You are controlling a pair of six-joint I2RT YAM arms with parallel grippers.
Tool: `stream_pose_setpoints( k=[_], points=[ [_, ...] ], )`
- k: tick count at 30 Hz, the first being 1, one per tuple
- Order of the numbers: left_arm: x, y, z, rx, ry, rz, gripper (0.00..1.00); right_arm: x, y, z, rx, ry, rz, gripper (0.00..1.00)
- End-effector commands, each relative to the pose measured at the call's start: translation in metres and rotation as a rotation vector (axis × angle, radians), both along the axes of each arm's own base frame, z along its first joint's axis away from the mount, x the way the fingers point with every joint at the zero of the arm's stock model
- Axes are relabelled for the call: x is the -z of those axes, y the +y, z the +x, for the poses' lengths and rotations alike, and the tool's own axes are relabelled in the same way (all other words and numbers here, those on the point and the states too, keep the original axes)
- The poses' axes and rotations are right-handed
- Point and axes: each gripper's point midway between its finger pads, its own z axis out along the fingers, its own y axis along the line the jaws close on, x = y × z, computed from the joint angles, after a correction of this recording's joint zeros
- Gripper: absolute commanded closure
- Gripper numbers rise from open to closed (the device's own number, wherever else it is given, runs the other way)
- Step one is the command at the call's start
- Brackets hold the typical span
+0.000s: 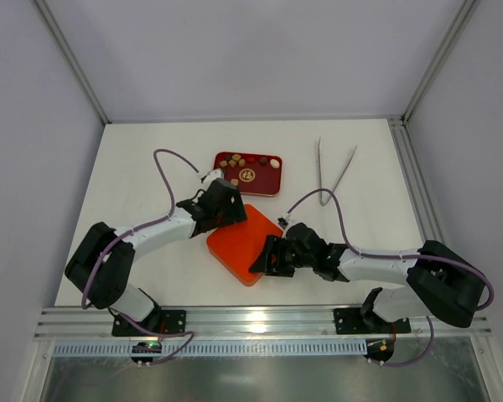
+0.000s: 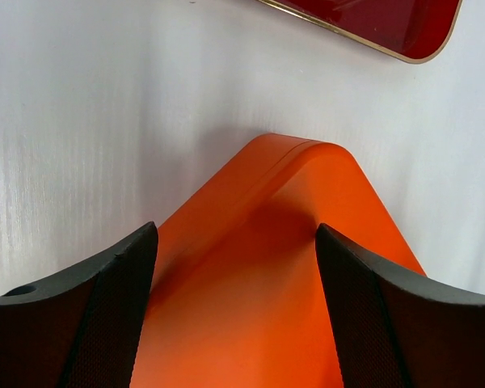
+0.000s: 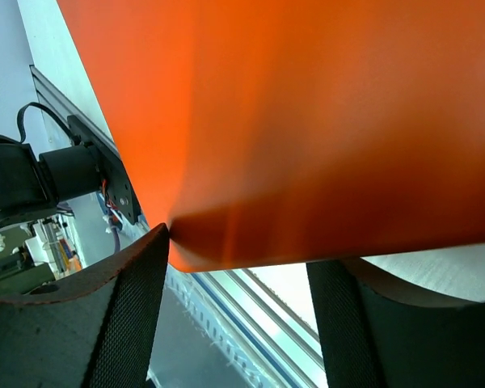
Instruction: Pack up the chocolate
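I have two pincers at work, both at the one orange box [image 1: 239, 247]. The box sits cornerwise on the white table [image 1: 151, 151] with a smooth, unmarked face up, and I can read no lettering on it in any view.

My left pincer [image 2: 236, 242] hangs over the far corner of the box. Its two fingers are spread wide with the rounded corner showing between them, and they clamp nothing.

My right pincer [image 3: 238, 246] is at the near right edge of the box. Its two fingers also stand apart. One fingertip [image 3: 163, 234] touches the orange rim and the other sits just under that rim. The box lies ahead of the tips rather than between them, so I am not gripping it.

The chocolate [image 1: 228, 164] is in none of my fingers. It lies in the one dark red tray [image 1: 267, 181] just beyond the far corner of the box. I count about eight small pieces there in tan, dark brown and cream, most of them along the far rim and to the left. They are too small for a sure count.

In the middle of the tray is one round gold emblem [image 1: 247, 175], too small for me to read. A gold line runs along the tray's edge in my left wrist view.

One pair of metal tongs [image 1: 320, 167] lies to the right of the tray, well apart from it, with its two prongs splayed away from me.
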Motion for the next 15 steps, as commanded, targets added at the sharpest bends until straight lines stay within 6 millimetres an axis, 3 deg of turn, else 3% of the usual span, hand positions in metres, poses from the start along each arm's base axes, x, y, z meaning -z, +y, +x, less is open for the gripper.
stream_pose_setpoints(
  k=[1, 5, 8, 9, 10, 12, 13, 15],
  points=[
    [0.071, 0.027, -0.12, 0.149, 0.467, 0.117, 0.25, 0.02, -0.023, 0.027, 0.124, -0.062, -0.124, 0.35],
    [0.072, 0.019, -0.127, 0.155, 0.495, 0.063, 0.3, 0.019, -0.03, 0.046, 0.145, -0.069, -0.159, 0.44],
    [0.072, 0.009, -0.129, 0.132, 0.499, -0.009, 0.32, 0.013, -0.036, 0.073, 0.164, -0.076, -0.14, 0.51],
    [0.073, 0.008, -0.132, 0.129, 0.509, -0.023, 0.33, 0.019, -0.04, 0.077, 0.146, -0.073, -0.175, 0.53],
    [0.071, 0.004, -0.129, 0.122, 0.498, -0.044, 0.35, 0.008, -0.038, 0.095, 0.159, -0.101, -0.168, 0.53],
    [0.069, 0.0, -0.128, 0.108, 0.496, -0.065, 0.36, 0.013, -0.04, 0.106, 0.146, -0.095, -0.214, 0.6],
    [0.068, -0.001, -0.127, 0.105, 0.494, -0.069, 0.37, 0.003, -0.036, 0.122, 0.141, -0.123, -0.203, 0.62],
    [0.066, -0.003, -0.125, 0.104, 0.487, -0.075, 0.4, 0.001, -0.034, 0.134, 0.126, -0.125, -0.222, 0.66]
  ],
)
